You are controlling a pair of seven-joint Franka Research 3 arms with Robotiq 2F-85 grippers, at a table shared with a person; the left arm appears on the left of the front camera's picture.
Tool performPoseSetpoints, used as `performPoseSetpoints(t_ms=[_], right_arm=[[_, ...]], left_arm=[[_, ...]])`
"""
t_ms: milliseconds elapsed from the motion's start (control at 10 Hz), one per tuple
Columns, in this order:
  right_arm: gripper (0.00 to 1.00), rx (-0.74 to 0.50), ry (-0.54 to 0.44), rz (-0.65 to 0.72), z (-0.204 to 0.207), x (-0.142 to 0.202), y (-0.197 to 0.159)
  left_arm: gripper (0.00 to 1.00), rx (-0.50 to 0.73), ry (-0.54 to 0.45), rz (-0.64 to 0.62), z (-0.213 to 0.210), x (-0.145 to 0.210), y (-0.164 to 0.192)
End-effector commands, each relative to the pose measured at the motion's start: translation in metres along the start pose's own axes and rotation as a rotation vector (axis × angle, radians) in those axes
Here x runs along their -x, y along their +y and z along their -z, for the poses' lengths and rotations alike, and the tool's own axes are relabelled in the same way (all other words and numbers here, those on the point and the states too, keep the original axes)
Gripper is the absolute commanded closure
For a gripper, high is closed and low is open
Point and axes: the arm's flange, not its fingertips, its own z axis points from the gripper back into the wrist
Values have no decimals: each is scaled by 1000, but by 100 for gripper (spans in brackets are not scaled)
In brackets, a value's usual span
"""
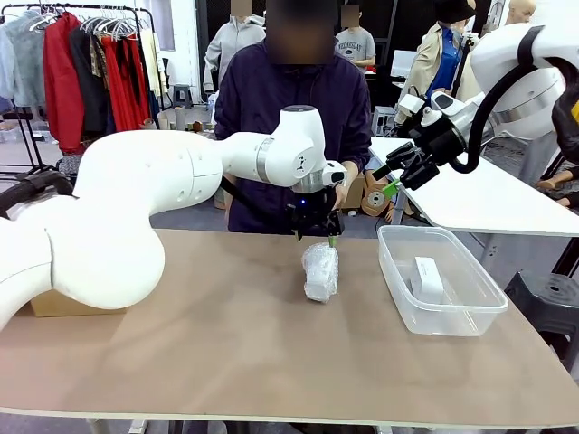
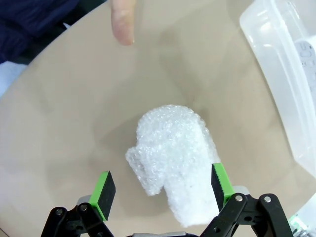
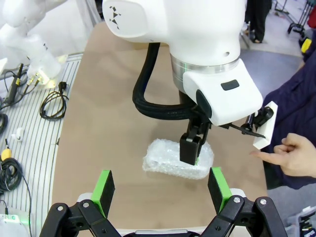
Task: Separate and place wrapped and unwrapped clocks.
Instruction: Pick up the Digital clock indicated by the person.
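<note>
Wrapped clock (image 1: 320, 271) lying mid-way on the tan counter (image 1: 181, 316), long axis near-to-far, left tool (image 1: 323, 237) spread open over its far end, right tool (image 1: 398, 181) released, raised at far right; bare clock (image 1: 427, 278) in clear bin (image 1: 398, 271) at right, print unreadable; clothes rack (image 1: 90, 63) far left.

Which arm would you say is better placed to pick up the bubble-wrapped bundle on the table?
Left: the left gripper hangs open over the wrapped bundle, a finger either side; the right gripper is raised aside.
</note>
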Motion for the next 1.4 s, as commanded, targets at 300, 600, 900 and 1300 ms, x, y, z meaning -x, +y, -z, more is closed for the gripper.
performPoseSetpoints(t_ms=[300, 600, 900, 1300], right_arm=[[0, 2, 5, -3, -1, -1, 2], [0, 2, 5, -3, -1, -1, 2], [0, 2, 5, -3, -1, -1, 2], [0, 2, 5, -3, -1, -1, 2]], left_arm=[[0, -6, 7, -78, 4, 10, -21], [0, -14, 32, -102, 16, 20, -20], [0, -36, 42, -130, 25, 25, -20], [0, -18, 55, -146, 40, 31, -19]])
